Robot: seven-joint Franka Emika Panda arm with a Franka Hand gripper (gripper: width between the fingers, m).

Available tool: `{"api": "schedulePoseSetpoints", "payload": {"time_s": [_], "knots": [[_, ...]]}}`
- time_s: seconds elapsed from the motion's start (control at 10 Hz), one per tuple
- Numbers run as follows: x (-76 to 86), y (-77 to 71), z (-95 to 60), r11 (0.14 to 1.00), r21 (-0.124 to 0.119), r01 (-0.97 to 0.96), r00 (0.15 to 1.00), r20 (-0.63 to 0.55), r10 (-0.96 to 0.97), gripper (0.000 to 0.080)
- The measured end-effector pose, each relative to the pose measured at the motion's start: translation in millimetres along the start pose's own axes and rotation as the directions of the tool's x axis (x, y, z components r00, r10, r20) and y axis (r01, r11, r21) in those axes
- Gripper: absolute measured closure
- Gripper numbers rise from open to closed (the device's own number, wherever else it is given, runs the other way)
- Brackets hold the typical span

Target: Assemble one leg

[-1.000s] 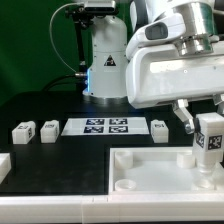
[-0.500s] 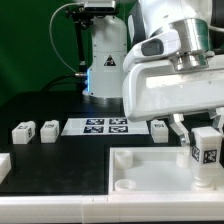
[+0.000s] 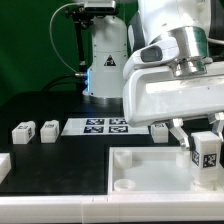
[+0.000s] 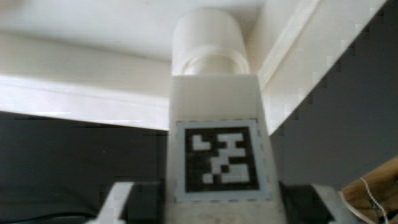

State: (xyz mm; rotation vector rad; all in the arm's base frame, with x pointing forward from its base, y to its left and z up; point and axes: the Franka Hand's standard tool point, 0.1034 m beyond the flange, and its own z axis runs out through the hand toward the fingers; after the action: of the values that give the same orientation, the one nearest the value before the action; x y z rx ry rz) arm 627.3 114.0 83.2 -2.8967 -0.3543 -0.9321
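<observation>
My gripper (image 3: 205, 135) is shut on a leg (image 3: 207, 155), a white post with a black-and-white tag, and holds it upright over the near right corner of the large white panel (image 3: 150, 165). In the wrist view the leg (image 4: 217, 120) fills the middle, its tag facing the camera, with a finger (image 4: 125, 203) on each side of its upper end. The leg's lower end meets the panel near its corner; I cannot tell whether it sits in a hole. Three more legs lie on the black table: two (image 3: 22, 131) (image 3: 49, 129) at the exterior view's left, one (image 3: 159, 128) behind the panel.
The marker board (image 3: 98, 126) lies flat on the black table between the loose legs. The robot's white base (image 3: 105, 60) stands behind it. A white part (image 3: 3, 165) shows at the exterior view's left edge. A round hole (image 3: 122, 184) shows in the panel's near corner.
The gripper has moved down and slightly towards the exterior view's left with the leg, bringing its lower end onto the panel's corner.
</observation>
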Motion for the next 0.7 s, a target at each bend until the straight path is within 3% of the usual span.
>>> {"api": "schedulePoseSetpoints", "payload": {"time_s": [0.1,0.2,0.3,0.4,0.7], "knots": [[-0.2,0.4,0.3,1.0,0.0,-0.001,1.0,0.003,0.001,0.0453],[-0.3,0.3,0.3,1.0,0.0,0.0,1.0,0.003,0.0,0.0319],[-0.4,0.4,0.4,1.0,0.0,0.0,1.0,0.004,0.0,0.0319],[-0.5,0.4,0.5,1.0,0.0,0.0,1.0,0.004,0.0,0.0188],[-0.6,0.4,0.6,1.0,0.0,0.0,1.0,0.004,0.0,0.0152]]}}
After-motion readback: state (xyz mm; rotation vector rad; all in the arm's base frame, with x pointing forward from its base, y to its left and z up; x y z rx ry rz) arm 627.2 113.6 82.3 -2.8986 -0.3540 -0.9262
